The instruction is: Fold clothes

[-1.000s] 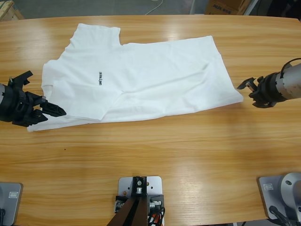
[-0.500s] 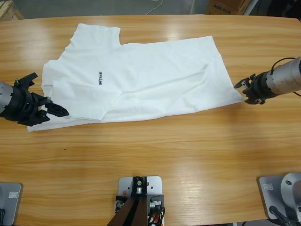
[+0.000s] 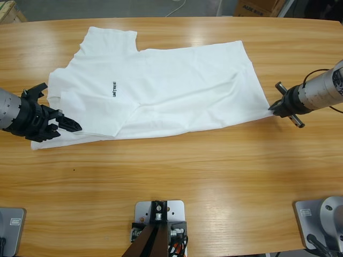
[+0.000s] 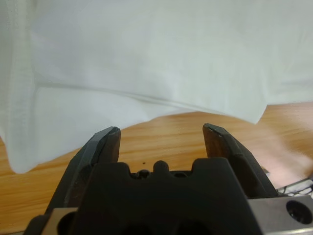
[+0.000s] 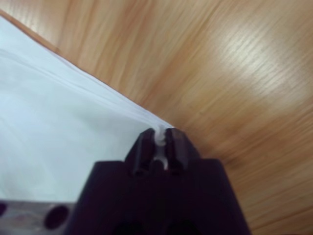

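Observation:
A white T-shirt (image 3: 161, 85) with small black chest lettering (image 3: 114, 89) lies partly folded on the wooden table (image 3: 177, 171), neck end to the left and hem to the right. My left gripper (image 3: 67, 126) stands open at the shirt's near left edge; in the left wrist view (image 4: 161, 134) its jaws are spread just short of the drooping white cloth (image 4: 146, 63). My right gripper (image 3: 274, 110) is shut on the shirt's near right hem corner; the right wrist view (image 5: 159, 139) shows a pinch of white cloth (image 5: 63, 132) between the closed jaws.
Bare tabletop runs along the near side, below the shirt. Cardboard boxes (image 3: 257, 7) stand past the far right edge and a white cable (image 3: 176, 7) lies on the floor beyond the table.
My right gripper moved left onto the hem corner, turned, and closed on it. My left gripper crept a little to the right toward the shirt's edge, still open.

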Controlling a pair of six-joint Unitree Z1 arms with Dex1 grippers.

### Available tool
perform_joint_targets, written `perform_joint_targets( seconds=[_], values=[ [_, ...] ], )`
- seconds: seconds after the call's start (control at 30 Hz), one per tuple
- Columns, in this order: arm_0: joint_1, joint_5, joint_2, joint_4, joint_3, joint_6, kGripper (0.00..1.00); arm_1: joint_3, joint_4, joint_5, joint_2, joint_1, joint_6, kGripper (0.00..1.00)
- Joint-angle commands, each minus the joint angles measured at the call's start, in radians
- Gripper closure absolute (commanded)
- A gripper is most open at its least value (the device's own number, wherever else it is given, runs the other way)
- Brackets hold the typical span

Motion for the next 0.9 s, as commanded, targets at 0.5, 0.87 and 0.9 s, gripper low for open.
perform_joint_targets(
  seconds=[0.5, 0.87, 0.9],
  values=[
    [0.003, 0.013, 0.044, -0.013, 0.031, -0.012, 0.326, -0.153, 0.647, -0.045, 0.054, 0.305, 0.371, 0.997],
    [0.026, 0.016, -0.021, -0.012, 0.076, 0.002, 0.34, -0.34, 0.981, -0.141, -0.038, 0.329, 0.323, 0.0],
    [0.03, 0.021, -0.034, -0.009, 0.082, 0.02, 0.352, -0.363, 0.969, -0.173, -0.078, 0.34, 0.282, 0.0]
  ],
)
